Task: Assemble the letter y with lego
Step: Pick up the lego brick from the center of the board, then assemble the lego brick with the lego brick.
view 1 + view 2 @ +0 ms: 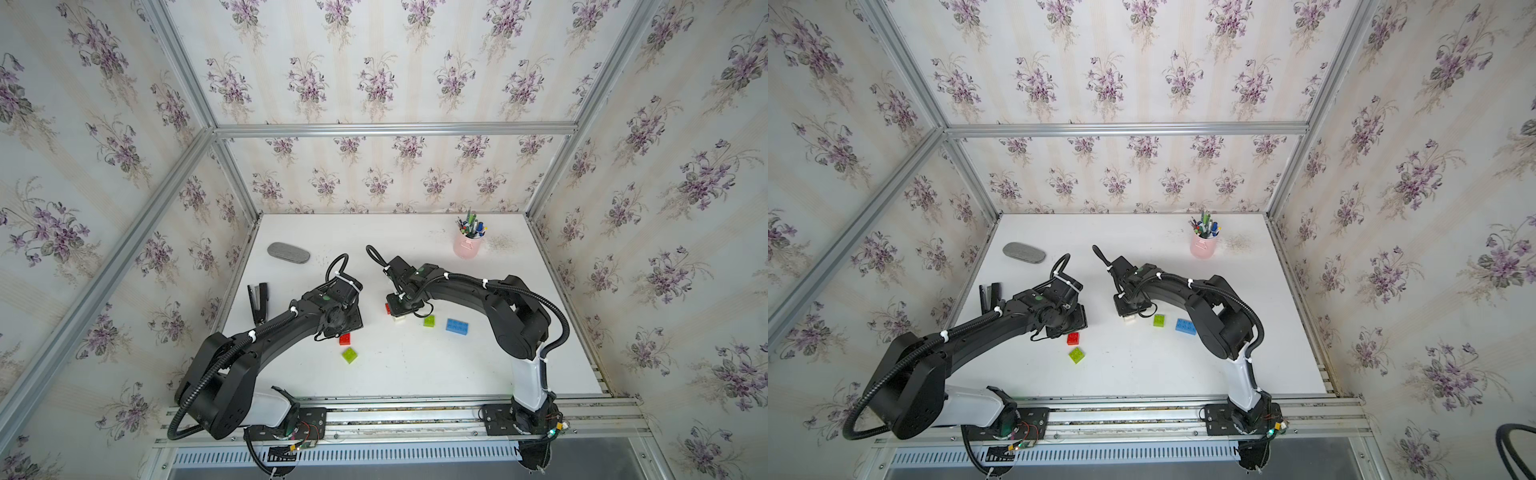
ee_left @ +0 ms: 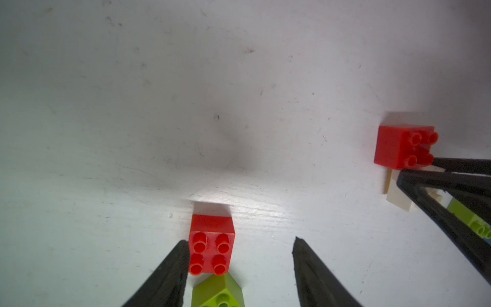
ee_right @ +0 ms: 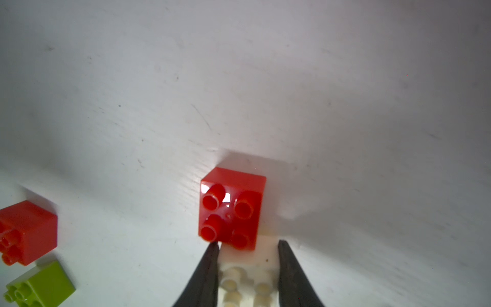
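On the white table, near its middle, we see the right gripper clamped on the white brick, with a red brick touching it. Our left gripper stands with jaws apart, a second red brick just beside one finger and a lime-green brick close by. Another green brick and the blue brick lie loose beside the right arm.

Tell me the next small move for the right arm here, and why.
Probably lift the white brick a little and carry it over the studs of the red brick just ahead. The right gripper is shut on the white brick, that red brick stands studs-up right in front of it, and the two look side by side rather than stacked.
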Tool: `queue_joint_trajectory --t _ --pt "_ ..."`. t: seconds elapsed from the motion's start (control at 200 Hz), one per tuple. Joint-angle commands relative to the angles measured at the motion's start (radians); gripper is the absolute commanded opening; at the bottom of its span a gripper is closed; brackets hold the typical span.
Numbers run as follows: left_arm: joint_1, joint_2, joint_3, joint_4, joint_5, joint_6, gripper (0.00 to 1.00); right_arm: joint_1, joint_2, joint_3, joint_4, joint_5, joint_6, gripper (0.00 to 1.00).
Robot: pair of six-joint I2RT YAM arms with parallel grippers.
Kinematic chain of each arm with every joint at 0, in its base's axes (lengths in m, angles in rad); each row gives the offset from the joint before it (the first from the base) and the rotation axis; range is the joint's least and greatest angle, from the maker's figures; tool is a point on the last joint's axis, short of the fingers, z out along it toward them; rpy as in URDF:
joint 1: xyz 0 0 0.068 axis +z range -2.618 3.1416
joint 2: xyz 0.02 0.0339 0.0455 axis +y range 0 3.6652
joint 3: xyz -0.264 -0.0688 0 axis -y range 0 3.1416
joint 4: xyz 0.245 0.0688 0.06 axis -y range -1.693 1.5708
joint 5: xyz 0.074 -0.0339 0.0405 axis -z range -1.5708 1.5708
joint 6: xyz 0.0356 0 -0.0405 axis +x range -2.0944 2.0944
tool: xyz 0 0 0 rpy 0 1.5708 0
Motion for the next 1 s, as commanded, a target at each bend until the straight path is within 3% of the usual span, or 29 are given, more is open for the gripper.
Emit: queue_joint_trajectory --t 0.0,0.325,0.6,0.994 --pt "0.000 0.001 -0.002 0.004 -0.009 -0.019 0.64 -0.017 0.002 0.002 0.009 0.044 0.007 0.28" --pt "0.000 -0.006 -0.006 0.011 -0.005 -0.012 0.64 -0.021 -0.038 0.028 -0.026 0.048 -0.037 0.28" --pt "0.000 -0.054 -0.045 0.099 0.091 0.056 0.64 -0.020 -0.010 0.114 -0.108 0.019 -0.205 0.27" --pt "0.000 -0.064 -0.080 0.116 0.118 0.055 0.64 -0.024 0.052 0.211 -0.175 -0.003 -0.362 0.28"
